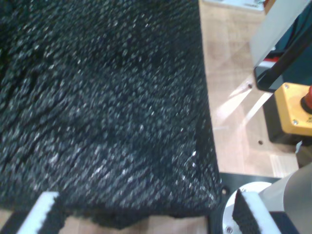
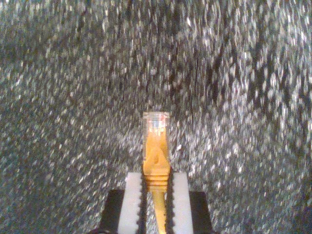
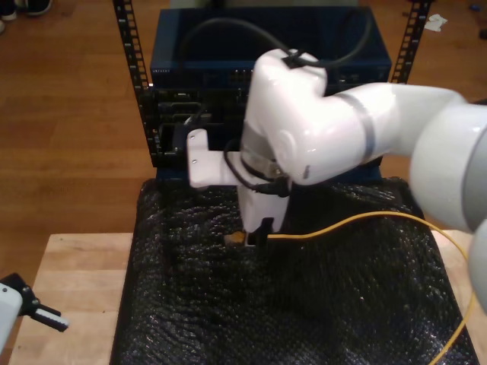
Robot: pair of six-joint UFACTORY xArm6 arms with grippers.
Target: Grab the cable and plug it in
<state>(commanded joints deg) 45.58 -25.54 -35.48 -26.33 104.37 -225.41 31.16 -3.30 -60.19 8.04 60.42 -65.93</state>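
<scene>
The cable is thin and yellow-orange. It arcs over the black mat from the exterior view's right edge to my second gripper at the mat's middle. That gripper is shut on the cable just behind its clear plug, which sticks out past the white fingers and points left in the exterior view. My first gripper is open, with nothing between its toothed fingers, above the mat's edge. It sits low at the exterior view's left.
A black bubble-wrap mat covers the wooden table. A dark equipment rack with ports stands behind the table. A yellow emergency-stop box and a white arm base sit on the wood beside the mat.
</scene>
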